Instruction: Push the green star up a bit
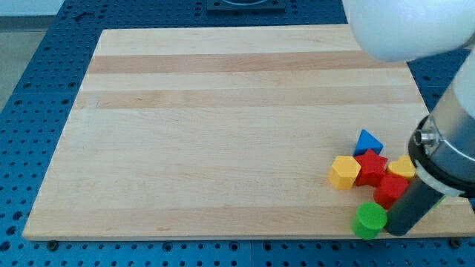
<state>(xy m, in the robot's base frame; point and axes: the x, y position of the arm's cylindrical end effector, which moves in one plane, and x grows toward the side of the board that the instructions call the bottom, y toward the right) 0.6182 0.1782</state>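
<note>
My tip [396,232] rests on the wooden board [223,133] near its bottom edge at the view's lower right. It sits just right of a green round block [369,220] and just below a red block [390,190]. No green star shows clearly. A small pale green sliver [444,199] peeks out at the rod's right side, its shape hidden by the arm. Above lie a red star [370,167], a yellow hexagon [344,172], a blue triangle [367,141] and a partly hidden yellow block [402,167].
The arm's white and grey body [445,141] covers the board's right edge and hides whatever lies under it. The blocks form one tight cluster close to the board's bottom right corner. A blue perforated table [37,89] surrounds the board.
</note>
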